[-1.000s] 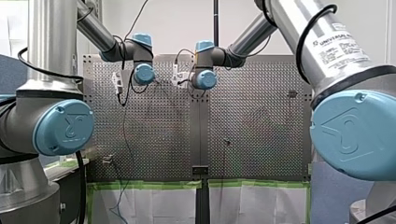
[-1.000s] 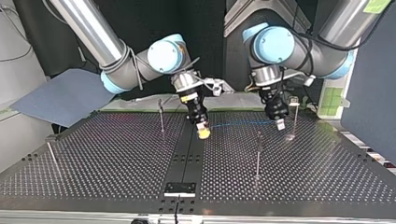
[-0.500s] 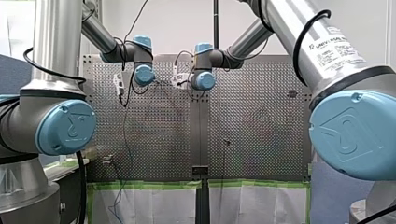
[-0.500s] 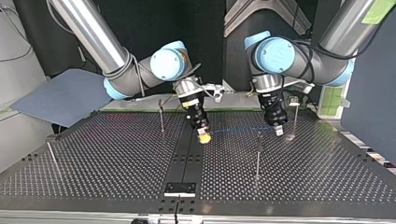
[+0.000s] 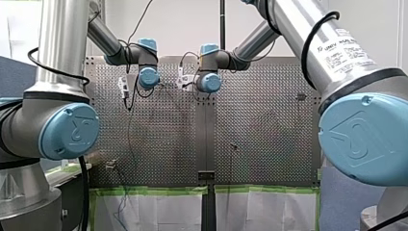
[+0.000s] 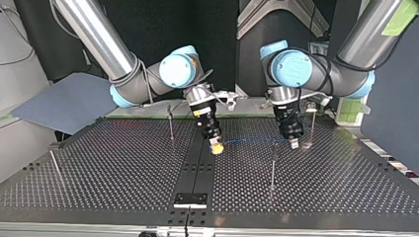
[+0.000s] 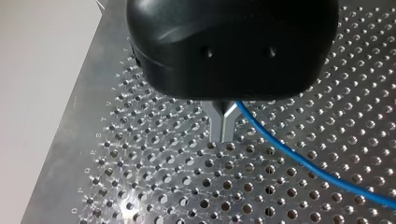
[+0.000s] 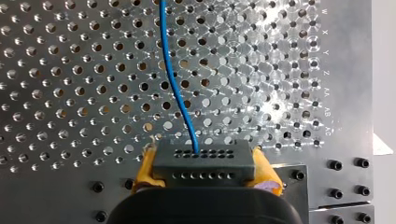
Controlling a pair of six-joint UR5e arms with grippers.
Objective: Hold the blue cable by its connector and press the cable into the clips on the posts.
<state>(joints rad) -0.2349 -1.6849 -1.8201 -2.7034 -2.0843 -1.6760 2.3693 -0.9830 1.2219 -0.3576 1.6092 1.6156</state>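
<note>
In the right wrist view my right gripper (image 8: 203, 173) has its yellow pads shut on a dark grey connector block (image 8: 203, 158). The blue cable (image 8: 175, 79) leaves that block and runs out over the perforated table. In the top view the cable (image 6: 252, 139) stretches just above the table from my right gripper (image 6: 216, 146) to my left gripper (image 6: 293, 142). In the left wrist view my left gripper (image 7: 221, 136) has its metal fingers shut, with the cable (image 7: 299, 161) coming out beside them. A thin post (image 6: 272, 165) stands just in front of the cable.
More posts stand at the top view's right (image 6: 312, 123), middle left (image 6: 170, 121) and far left (image 6: 54, 163). A grey-blue sheet (image 6: 64, 101) lies off the table's left corner. A black plate (image 6: 190, 199) sits at the near edge. Slack cable (image 5: 129, 134) hangs down in the front view.
Both grippers have sunk a little and come nearer in the top view, the left one more, toward the near post. The cable between them sits lower.
</note>
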